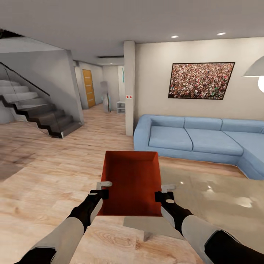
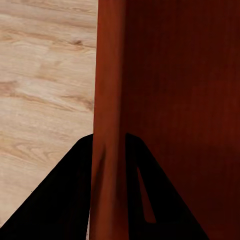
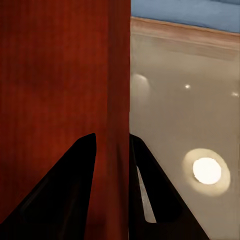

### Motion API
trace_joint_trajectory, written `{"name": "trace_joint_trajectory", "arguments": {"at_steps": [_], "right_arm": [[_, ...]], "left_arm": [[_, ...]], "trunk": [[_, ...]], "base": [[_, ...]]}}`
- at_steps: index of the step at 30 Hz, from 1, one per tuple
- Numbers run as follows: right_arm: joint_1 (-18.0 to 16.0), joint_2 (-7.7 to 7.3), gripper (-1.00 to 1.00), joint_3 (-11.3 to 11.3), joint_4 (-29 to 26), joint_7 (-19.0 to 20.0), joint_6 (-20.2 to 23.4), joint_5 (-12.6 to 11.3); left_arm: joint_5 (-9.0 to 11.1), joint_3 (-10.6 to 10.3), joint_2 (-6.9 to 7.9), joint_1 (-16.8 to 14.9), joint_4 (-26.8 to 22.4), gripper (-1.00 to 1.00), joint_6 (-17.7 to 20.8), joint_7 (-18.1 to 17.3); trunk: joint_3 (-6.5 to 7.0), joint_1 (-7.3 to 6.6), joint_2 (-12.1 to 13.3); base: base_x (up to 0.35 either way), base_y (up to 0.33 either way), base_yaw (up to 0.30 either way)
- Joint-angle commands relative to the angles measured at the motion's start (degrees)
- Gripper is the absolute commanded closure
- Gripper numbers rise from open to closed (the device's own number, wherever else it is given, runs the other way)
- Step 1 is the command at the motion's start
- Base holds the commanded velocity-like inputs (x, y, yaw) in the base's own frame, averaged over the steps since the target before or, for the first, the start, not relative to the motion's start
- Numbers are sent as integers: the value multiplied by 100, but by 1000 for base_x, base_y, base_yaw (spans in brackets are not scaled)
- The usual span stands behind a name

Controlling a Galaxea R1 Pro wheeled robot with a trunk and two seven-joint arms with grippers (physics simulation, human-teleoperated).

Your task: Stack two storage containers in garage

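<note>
The left gripper (image 1: 103, 190) clamps the tub's (image 1: 132, 183) left wall and the right gripper (image 1: 164, 193) clamps its right wall, holding it level above the wood floor (image 1: 55, 176), in front of the sofa (image 1: 190, 141). This looks like the carry of one tub; next comes driving toward the garage, keeping it level.

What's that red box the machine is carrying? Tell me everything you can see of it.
The storage container is an orange-red, open-topped rectangular tub with thin straight walls and a flat bottom, nothing inside. It is held level above the light wood floor, before a blue sofa. The left gripper and right gripper each pinch a side wall between dark fingers.
</note>
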Motion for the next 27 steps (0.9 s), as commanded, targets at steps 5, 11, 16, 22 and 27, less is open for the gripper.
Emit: {"name": "trace_joint_trajectory", "arguments": {"at_steps": [5,11,16,22,27], "right_arm": [[-10,-6,100,12,-86,-5,-115,29],[-10,-7,100,12,-86,-5,-115,29],[-10,-7,100,12,-86,-5,-115,29],[-10,-7,100,12,-86,-5,-115,29],[-10,-4,100,12,-86,-5,-115,29]], "left_arm": [[-55,-22,0,-1,59,100,42,42],[-59,-22,0,-1,48,100,42,42],[-59,-22,0,-1,47,100,42,42],[-59,-22,0,-1,50,100,42,42],[-59,-22,0,-1,51,100,42,42]], "trunk": [[-13,4,-14],[-13,4,-14],[-13,4,-14],[-13,4,-14],[-13,4,-14]], "base": [[0,0,300],[0,0,300],[0,0,300],[0,0,300],[0,0,300]]}}
